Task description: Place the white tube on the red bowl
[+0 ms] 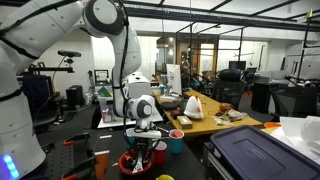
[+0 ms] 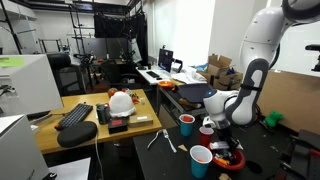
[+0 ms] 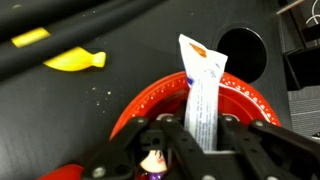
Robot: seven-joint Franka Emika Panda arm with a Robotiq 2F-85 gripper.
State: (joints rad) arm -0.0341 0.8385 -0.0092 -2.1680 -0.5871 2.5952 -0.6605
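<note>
Counter (image 3: 60, 110): dark surface around the bowl; a tube that tips out lands here.
Tool (image 3: 202, 128): clamped on the tube's near end; if you let go too high, it bounces.
Red bowl (image 3: 245, 100): directly below the tool; its low walls will catch little.
White tube (image 3: 200, 85): held above the bowl, free end pointing to 12 o'clock, seemingly past the far rim; it could tip over.

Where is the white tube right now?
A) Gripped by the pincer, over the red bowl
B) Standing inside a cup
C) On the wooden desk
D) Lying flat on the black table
A: in the wrist view the white tube sticks out from between the pincer's two fingers, with the red bowl right behind it.
</note>
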